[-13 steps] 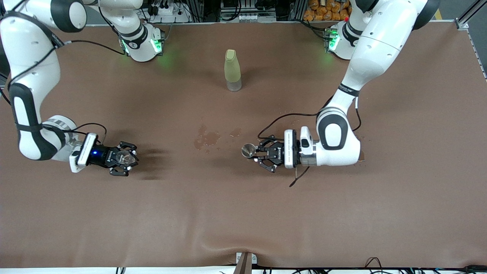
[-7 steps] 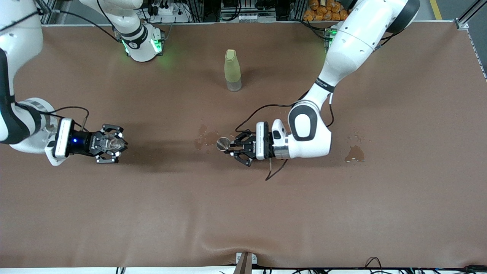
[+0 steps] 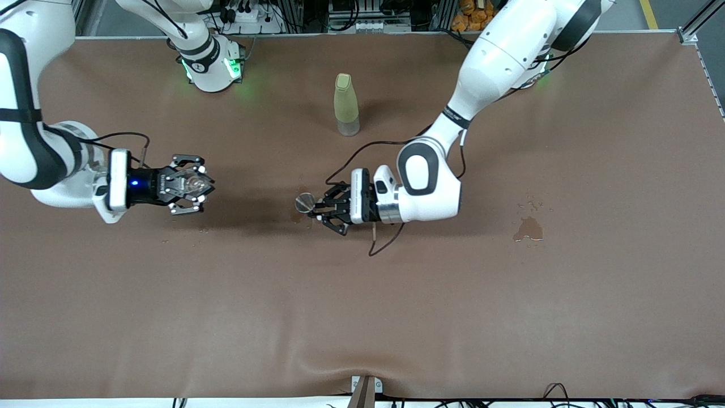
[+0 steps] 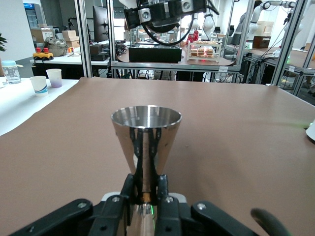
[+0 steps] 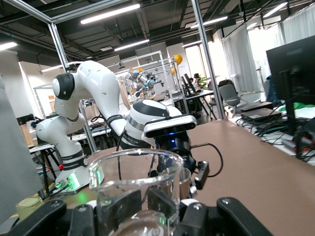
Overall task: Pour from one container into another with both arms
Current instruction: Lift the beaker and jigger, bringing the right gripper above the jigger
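My left gripper (image 3: 318, 205) hangs well above the middle of the brown table (image 3: 362, 317), shut on the narrow waist of a steel cone-shaped cup (image 3: 305, 202). In the left wrist view the cup (image 4: 146, 137) stands upright between the closed fingers of the left gripper (image 4: 146, 183), its mouth open upward. My right gripper (image 3: 194, 185) is over the right arm's end of the table, shut on a clear glass beaker (image 3: 190, 182). The beaker (image 5: 134, 172) is in the lower middle of the right wrist view, held by the right gripper (image 5: 146, 204). The two containers are well apart.
A yellow-green bottle (image 3: 346, 105) stands upright near the arms' bases, midway along the table. Wet stains lie under the steel cup (image 3: 299, 214) and toward the left arm's end (image 3: 529, 228). The right wrist view shows the left arm's wrist (image 5: 165, 125) facing it.
The left arm has carried the steel cup toward the right arm's end of the table. The right gripper with the beaker has shifted toward the arms' bases and a little toward the middle.
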Available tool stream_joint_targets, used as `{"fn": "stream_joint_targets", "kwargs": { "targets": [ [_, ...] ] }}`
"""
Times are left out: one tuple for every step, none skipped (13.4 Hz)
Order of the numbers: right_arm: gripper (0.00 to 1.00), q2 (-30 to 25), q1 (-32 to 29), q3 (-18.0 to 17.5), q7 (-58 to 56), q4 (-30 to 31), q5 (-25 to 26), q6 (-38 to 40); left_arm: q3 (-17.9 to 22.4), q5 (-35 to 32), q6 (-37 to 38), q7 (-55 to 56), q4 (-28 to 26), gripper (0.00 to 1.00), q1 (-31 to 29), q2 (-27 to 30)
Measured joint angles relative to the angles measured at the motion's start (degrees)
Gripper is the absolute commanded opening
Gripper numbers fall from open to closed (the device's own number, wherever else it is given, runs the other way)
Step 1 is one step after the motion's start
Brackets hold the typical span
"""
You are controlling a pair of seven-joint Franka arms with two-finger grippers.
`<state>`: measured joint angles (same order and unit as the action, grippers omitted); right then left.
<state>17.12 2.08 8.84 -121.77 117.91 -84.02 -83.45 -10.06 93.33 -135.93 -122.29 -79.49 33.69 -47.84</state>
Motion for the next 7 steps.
{"fn": "stream_joint_targets", "kwargs": {
  "targets": [
    [0.00,-0.4,1.3,0.0,0.0,0.9,-0.6,-0.8,0.0,0.5,-1.3,0.0,0.7,0.00,1.2,-0.5],
    [0.00,-0.8,2.7,0.0,0.0,2.0,-1.8,-1.8,0.0,0.9,-2.1,0.0,1.2,0.00,2.1,-0.9],
    [0.00,-1.1,4.2,0.0,0.0,3.1,-3.5,-2.5,0.0,1.2,-2.7,0.0,1.7,0.00,2.7,-1.3],
    [0.00,-1.5,5.8,0.0,-0.1,4.4,-5.1,-3.5,0.1,1.4,-3.3,0.0,1.9,0.00,3.2,-1.5],
    [0.00,-1.8,7.5,0.0,-0.1,5.5,-6.3,-4.5,0.1,1.5,-3.7,0.0,2.2,0.00,3.5,-1.6],
    [0.00,-1.9,8.9,0.0,-0.3,6.3,-7.3,-5.5,0.1,1.5,-4.0,0.0,2.3,0.00,3.7,-1.7],
    [0.00,-1.9,9.9,0.0,-0.5,6.7,-8.1,-6.3,0.1,1.5,-4.2,0.0,2.4,0.00,3.8,-1.8]
  ]
}}
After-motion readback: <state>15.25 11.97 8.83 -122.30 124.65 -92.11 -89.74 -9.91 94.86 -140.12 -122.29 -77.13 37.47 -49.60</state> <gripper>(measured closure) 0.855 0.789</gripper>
